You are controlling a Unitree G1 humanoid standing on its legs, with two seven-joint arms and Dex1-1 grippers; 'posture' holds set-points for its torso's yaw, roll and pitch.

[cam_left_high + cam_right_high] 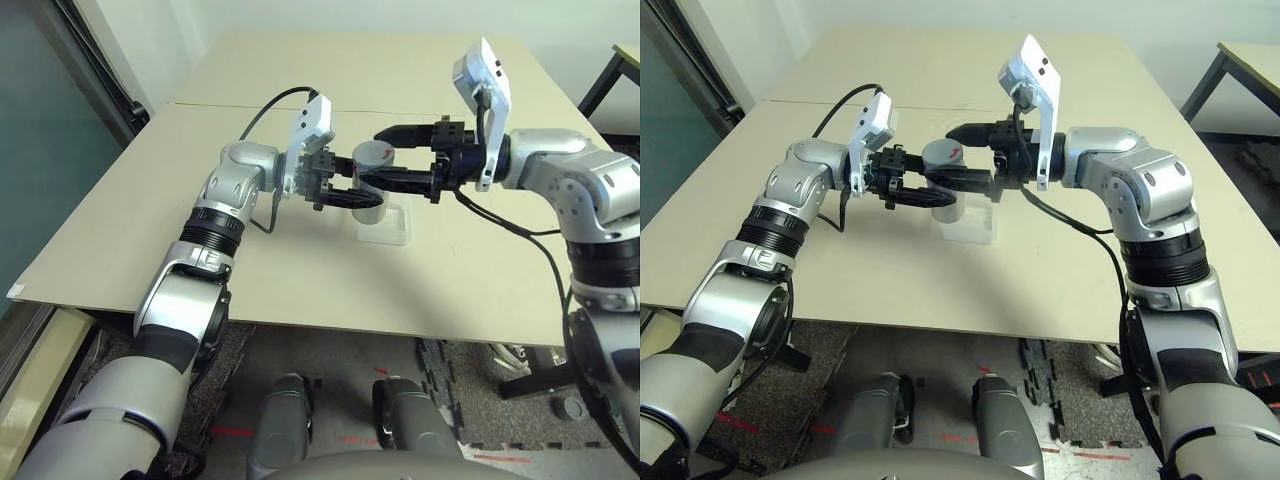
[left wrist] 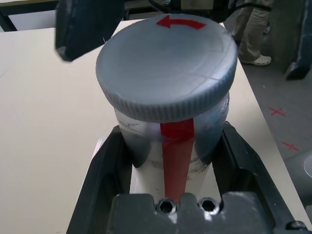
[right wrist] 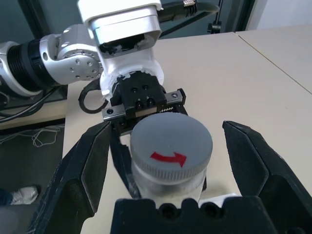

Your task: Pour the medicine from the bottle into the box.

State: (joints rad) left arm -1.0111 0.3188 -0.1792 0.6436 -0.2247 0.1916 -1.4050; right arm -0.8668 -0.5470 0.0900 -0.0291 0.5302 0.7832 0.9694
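Left gripper (image 2: 173,146): closed round the bottle (image 2: 141,156), one finger on each side of its body, below the cap (image 3: 170,131). Right gripper (image 3: 167,126): fingers spread wide, one on either side of the cap with a gap each side; nothing pinched.

Bottle sits between the left gripper's fingers and reaches in between the right's. Box (image 1: 385,237) lies on the table (image 1: 290,280), low beside the bottle's base and below the fingers of both grippers. Whether base and box touch, cannot tell.

Handling, by judgement: body looks rigid, smooth, probably light to moderate with its contents; may slip or spin in the left fingers if the cap is stiff. Not obviously fragile. Cap has a ribbed rim, the better purchase for twisting; right fingers should close on that rim, left keep the body. Body hold looks sound, leaving the cap free. Box looks thin and light, likely to slide if knocked.

Bearing: bottle roughly upright, cap uppermost, base toward the table. Long axis runs near vertical, across the left gripper's reach rather than along it. Red stripe (image 2: 176,165) on the side facing back toward the left gripper's wrist. Red arrow (image 3: 168,158) curves on the cap's top. Cap on; likely needs unscrewing before any tilt to pour.
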